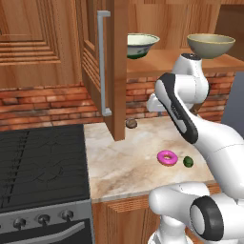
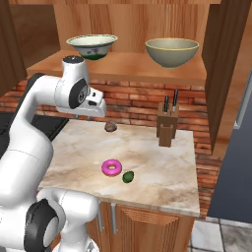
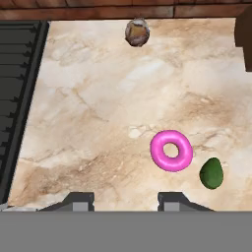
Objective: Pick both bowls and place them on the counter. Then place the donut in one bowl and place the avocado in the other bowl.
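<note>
Bowls, two: cream-white bowl with green pattern (image 2: 92,46) and olive-tan bowl (image 2: 172,51), upright on the open cupboard shelf (image 2: 128,65), upper centre of the right base view, side by side and well apart; not yet on the counter (image 2: 152,157), so first step judged undone. Stored high, probably as starting stock.

Donut (image 3: 171,150), pink, flat on the counter, right of centre in the hand view. Avocado (image 3: 211,173), dark green, just beside the donut to lower right, not touching.

Brown lump (image 3: 137,32), top centre of the hand view, by the brick wall. Knife block (image 2: 167,129), right of centre. Stovetop (image 1: 40,162), lower left.

End effector (image 3: 123,201): bottom edge of the hand view, tips spread part-way, pinching nothing, aimed down at bare counter; donut up and right of the tips, bowls well above it on the shelf.
</note>
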Available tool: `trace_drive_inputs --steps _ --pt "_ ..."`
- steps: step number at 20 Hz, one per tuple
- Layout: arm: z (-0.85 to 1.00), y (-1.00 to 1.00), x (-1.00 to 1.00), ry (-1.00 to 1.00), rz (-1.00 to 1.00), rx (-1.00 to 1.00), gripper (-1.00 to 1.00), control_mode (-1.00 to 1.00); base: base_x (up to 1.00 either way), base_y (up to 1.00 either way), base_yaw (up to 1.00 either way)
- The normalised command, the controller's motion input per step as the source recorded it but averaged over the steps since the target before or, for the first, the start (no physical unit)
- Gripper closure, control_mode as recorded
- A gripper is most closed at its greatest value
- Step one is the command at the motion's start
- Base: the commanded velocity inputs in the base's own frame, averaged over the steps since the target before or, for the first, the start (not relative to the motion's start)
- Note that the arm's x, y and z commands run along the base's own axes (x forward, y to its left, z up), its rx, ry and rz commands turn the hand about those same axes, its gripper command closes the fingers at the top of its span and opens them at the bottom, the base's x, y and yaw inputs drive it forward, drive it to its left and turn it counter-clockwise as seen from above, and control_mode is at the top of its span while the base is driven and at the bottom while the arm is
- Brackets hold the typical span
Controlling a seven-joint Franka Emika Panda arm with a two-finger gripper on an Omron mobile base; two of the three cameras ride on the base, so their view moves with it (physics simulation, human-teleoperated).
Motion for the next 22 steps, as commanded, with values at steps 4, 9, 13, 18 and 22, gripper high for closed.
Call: trace_drive_inputs --steps 4,9,13,18,22 --pt "0.0 0.02 -0.04 0.0 0.0 0.0 -1.0 -1.0 0.0 0.0 0.0" --pt "0.11 -0.29 -0.16 -0.14 0.0 -0.04 -1.0 -1.0 0.0 0.0 0.0" --pt "0.34 -0.59 -0.17 -0.4 0.04 -0.15 -1.0 -1.0 0.0 0.0 0.0" --pt "0.49 -0.58 -0.06 -0.46 0.03 -0.23 -1.0 -1.0 0.0 0.0 0.0" --pt "0.6 -0.61 0.0 -0.43 0.02 -0.26 -1.0 -1.0 0.0 0.0 0.0"
